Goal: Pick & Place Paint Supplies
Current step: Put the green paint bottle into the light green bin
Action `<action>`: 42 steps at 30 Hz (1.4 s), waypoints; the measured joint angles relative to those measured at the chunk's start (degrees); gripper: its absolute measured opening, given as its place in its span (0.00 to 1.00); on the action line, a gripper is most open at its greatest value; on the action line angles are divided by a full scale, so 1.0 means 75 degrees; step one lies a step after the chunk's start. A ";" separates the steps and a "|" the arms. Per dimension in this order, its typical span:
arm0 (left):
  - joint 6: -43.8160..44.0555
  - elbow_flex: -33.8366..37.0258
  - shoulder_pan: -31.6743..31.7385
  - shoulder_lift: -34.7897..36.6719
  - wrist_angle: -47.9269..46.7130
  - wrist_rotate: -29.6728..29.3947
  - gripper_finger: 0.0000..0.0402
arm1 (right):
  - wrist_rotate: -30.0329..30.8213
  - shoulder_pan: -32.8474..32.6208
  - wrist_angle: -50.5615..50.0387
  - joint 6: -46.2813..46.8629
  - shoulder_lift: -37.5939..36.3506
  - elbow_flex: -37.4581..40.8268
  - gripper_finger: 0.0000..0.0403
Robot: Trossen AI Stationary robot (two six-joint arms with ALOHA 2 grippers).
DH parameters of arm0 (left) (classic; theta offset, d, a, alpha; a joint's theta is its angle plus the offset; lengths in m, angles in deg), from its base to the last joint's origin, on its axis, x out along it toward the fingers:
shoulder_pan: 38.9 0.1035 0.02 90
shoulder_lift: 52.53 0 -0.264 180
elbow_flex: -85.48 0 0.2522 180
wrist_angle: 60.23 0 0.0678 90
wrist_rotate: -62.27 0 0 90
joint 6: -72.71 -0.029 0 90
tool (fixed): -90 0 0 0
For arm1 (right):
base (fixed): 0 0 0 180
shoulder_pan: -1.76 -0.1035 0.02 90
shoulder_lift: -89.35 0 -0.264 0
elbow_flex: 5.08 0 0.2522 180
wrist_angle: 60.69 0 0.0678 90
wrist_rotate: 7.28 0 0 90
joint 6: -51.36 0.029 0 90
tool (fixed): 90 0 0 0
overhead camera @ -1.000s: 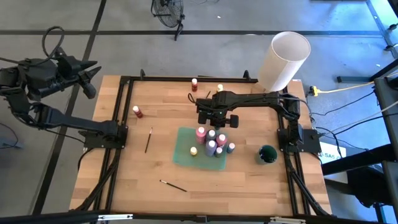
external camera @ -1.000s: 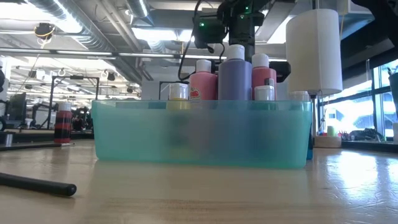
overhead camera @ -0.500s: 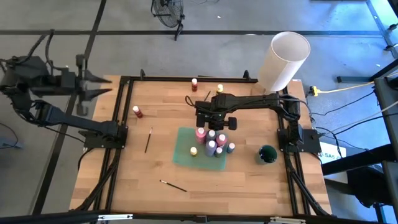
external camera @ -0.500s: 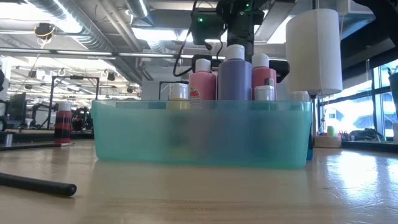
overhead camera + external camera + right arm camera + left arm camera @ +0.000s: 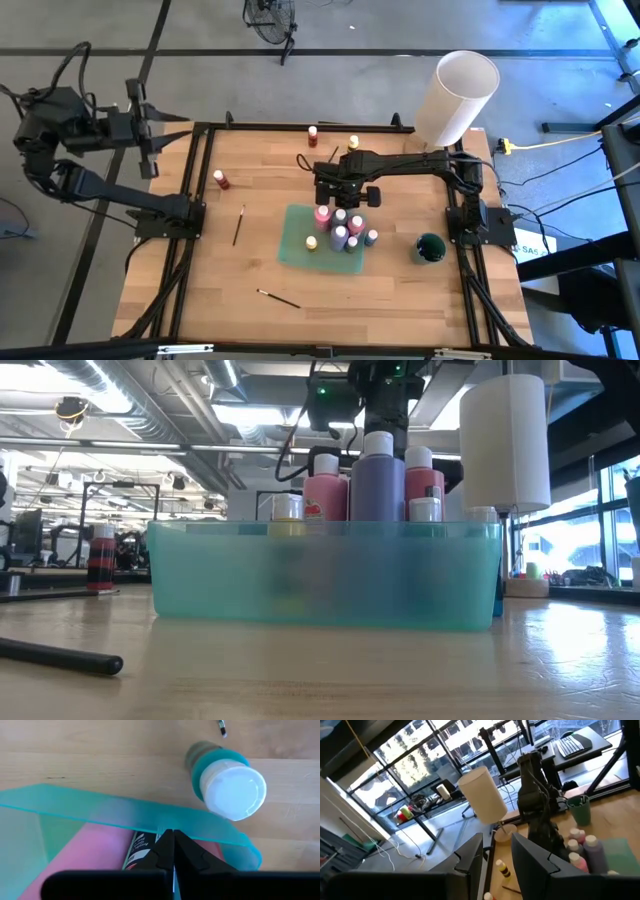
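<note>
Our right claw (image 5: 337,193) hangs pinched empty over the bin (image 5: 295,246) rim; left claw (image 5: 150,135) waits narrowly parted, off-table.

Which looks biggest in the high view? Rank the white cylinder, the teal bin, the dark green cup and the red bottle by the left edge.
1. white cylinder, though it stands tall toward the camera, so its lead over the bin is unsure
2. teal bin
3. dark green cup
4. red bottle
</note>
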 joint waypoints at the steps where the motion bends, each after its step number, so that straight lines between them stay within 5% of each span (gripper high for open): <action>1: 0.0059 -0.0005 0.0000 0.0045 -0.0126 -0.0004 0.24 | 0.0000 0.0000 -0.0006 0.0002 0.0000 0.0000 0.02; 20: 0.0006 -0.0006 0.0000 0.0546 -0.0670 0.0009 0.24 | -0.0268 -0.0140 -0.0660 0.0797 0.0000 0.0000 0.42; 42: 0.0270 -0.0006 0.0000 0.0546 -0.0882 0.0006 0.24 | 0.0482 0.0427 -0.0650 0.0578 0.0000 0.0000 0.46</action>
